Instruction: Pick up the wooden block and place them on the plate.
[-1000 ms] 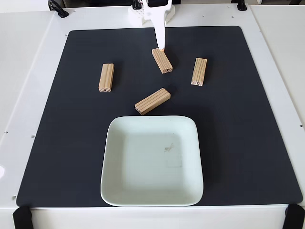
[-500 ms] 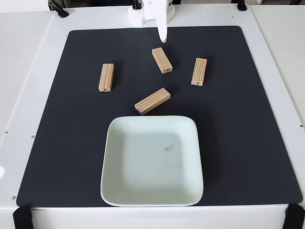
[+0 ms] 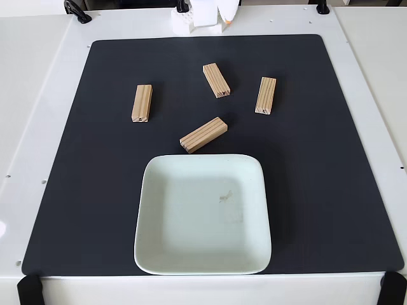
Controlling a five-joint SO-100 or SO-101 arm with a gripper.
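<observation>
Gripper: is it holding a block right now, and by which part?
Nothing is held. The gripper sits at the top edge of the fixed view, off the mat; all four blocks lie on the mat, untouched.

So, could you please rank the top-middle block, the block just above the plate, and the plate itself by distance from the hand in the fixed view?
1. Top-middle block, just below the hand at the top edge.
2. Block just above the plate, at the mat's centre.
3. Plate, at the bottom, farthest.
</observation>
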